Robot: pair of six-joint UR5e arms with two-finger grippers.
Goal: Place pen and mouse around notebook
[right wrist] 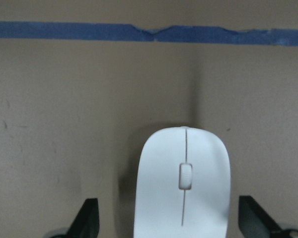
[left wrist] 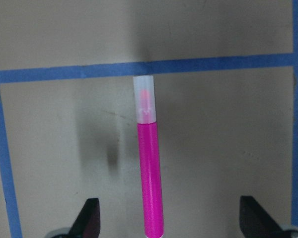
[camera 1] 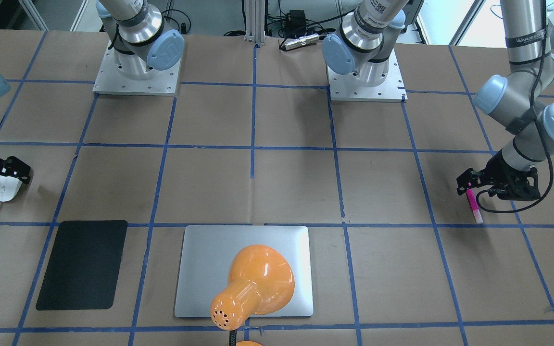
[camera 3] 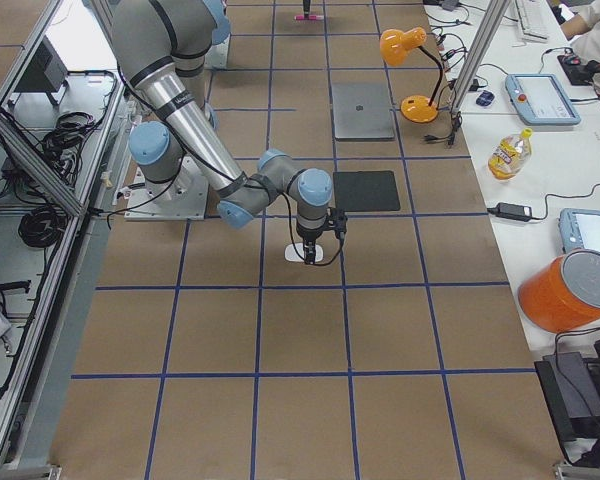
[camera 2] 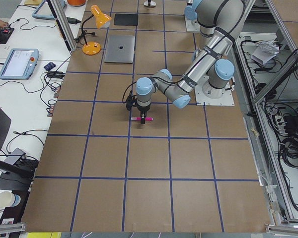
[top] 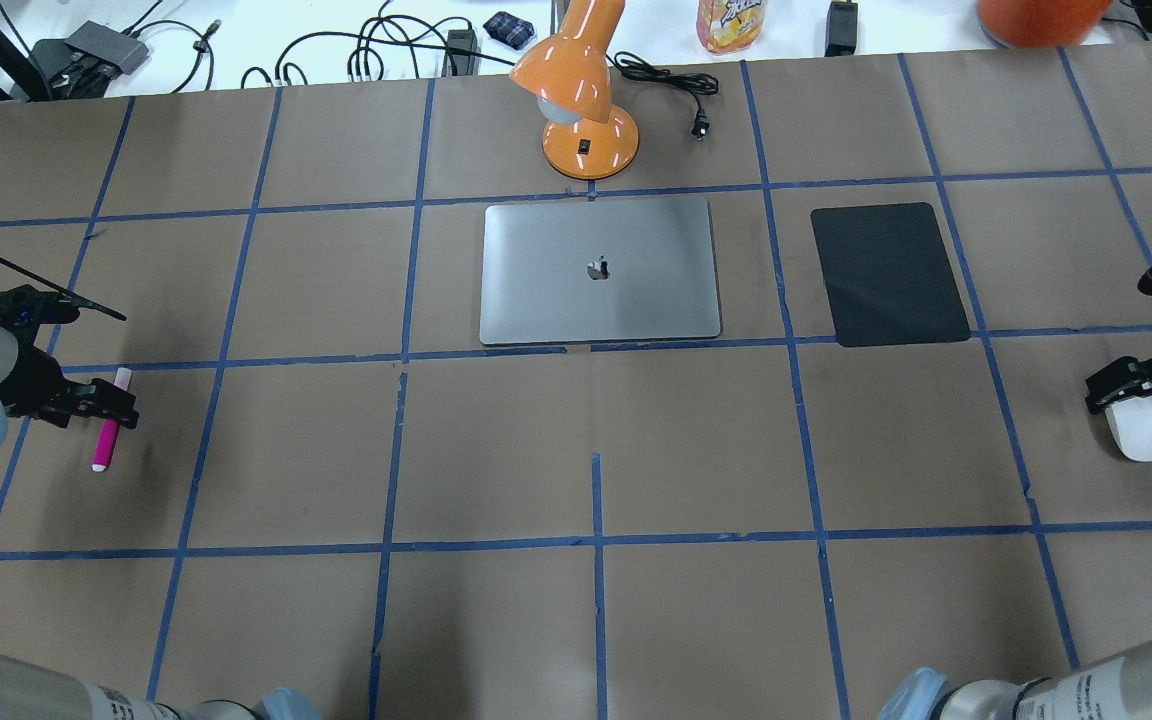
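Far off to the left of the large flat silver-grey notebook (top: 599,270), and nearer my base than it, the short magenta-pink pen with its pale cap (left wrist: 150,183) lay flat on the brown paper-covered surface (top: 496,450). My left jaws stood wide, one on each side of the barrel, neither touching it. I judged the pen light, stiff and apt to roll, so mid-barrel was the place to pinch, across its width. My left arm reached out sideways from its base, wrist bent to point straight down.

Just right of the notebook lay a matte black rectangular mat (top: 888,272). Well beyond that, again nearer my base than the notebook, sat the smooth white oval mouse (right wrist: 184,183). My right jaws were wide too, straddling its flanks with no contact that I could see. The shell looked slick and rounded, light but likely to squirt out, so I reckoned a hold low on the sides, about mid-length, safest. That arm also stretched outward, wrist turned downward.
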